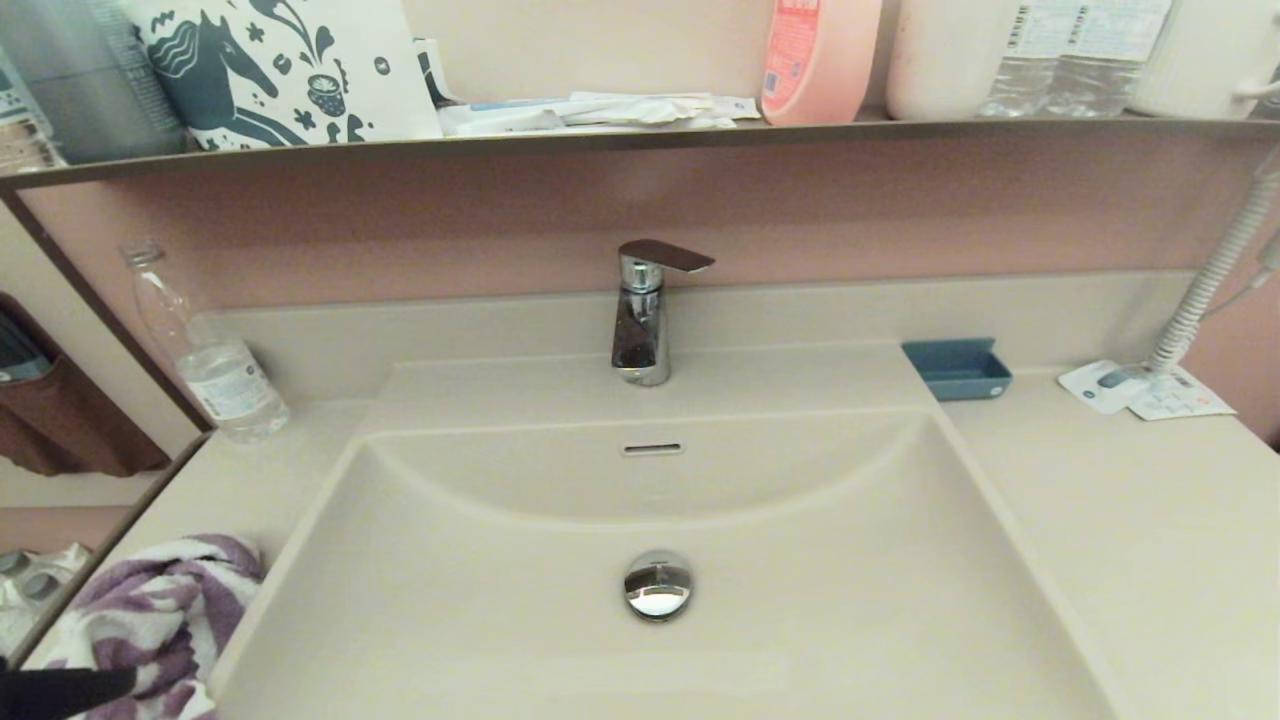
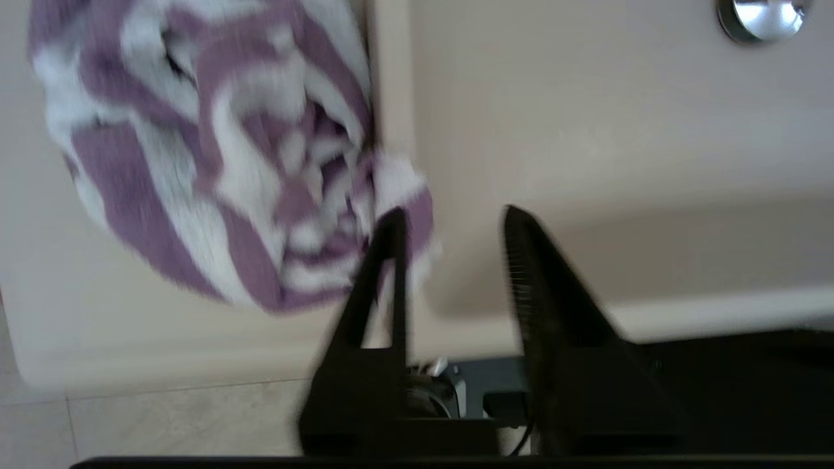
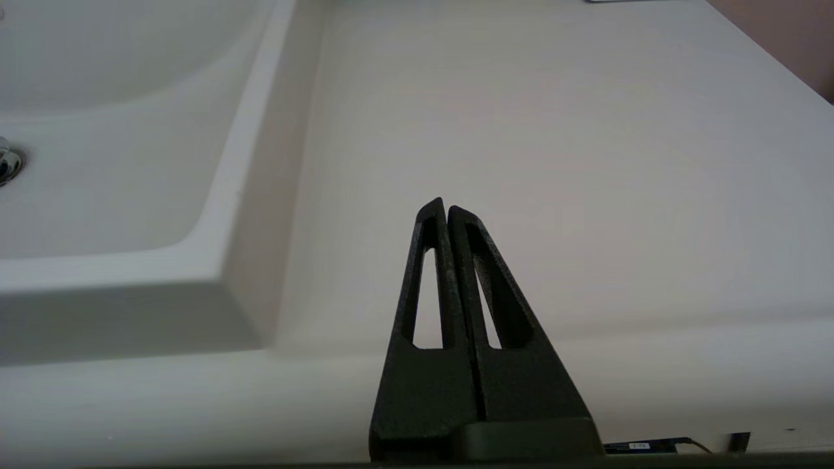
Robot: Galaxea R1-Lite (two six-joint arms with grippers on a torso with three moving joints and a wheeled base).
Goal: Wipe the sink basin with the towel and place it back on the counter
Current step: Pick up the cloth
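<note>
towel (image 1: 165, 615) bunched in a purple-and-white heap on the tabletop (image 1: 1120, 540), at the near left corner, just beside the basin (image 1: 820, 620) rim; in the left wrist view a fold of towel (image 2: 221, 169) hanging a little over that rim. left gripper (image 2: 449, 221) low at the near left, a dark sliver of it in the head view's bottom left corner (image 1: 60, 692), touching or just over the towel's near edge. jaws moderately apart, holding nothing; one fingertip (image 2: 391, 225) right against the towel's fringe, the other over the basin's inner slope, nothing but air between them. basin bare, chrome drain plug (image 1: 657, 585) in the middle of its floor, slot overflow (image 1: 652, 449) on the curved rear wall. faucet (image 1: 645, 315) upright behind the basin, lever pointing right. right gripper (image 3: 447, 208) out of the head view, parked low above the tabletop right of the basin, jaws pressed together with nothing between. on the left of the tabletop, a clear water bottle (image 1: 205, 355) standing near the back edge, well apart from the towel. on the right, a blue soap dish (image 1: 958, 368) by the basin's rear corner, and further right some white cards (image 1: 1145, 390) under a coiled cord (image 1: 1215, 280). above, a shelf (image 1: 640, 138) carrying a pink bottle (image 1: 815, 55), papers, a printed bag and water bottles.
</note>
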